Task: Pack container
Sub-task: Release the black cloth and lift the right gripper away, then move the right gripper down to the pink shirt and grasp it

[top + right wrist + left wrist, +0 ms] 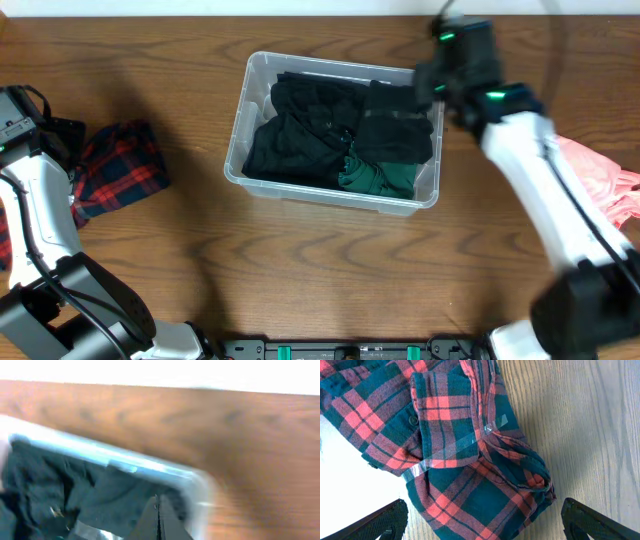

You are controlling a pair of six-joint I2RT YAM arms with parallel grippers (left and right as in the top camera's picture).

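1. Right gripper [159, 519]: I read its fingers as pressed together, nothing visible between them, over the container's [238, 140] far right corner.
2. Left gripper [485, 527]: jaws wide apart above the plaid shirt [460, 450].
3. Container: mid-table [320, 270], holding black clothes [300, 130] and 1 green garment [380, 178].

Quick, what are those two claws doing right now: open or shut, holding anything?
Left gripper: open, empty, above the plaid shirt.
Right gripper: shut, at the corner of the container; nothing visibly held.
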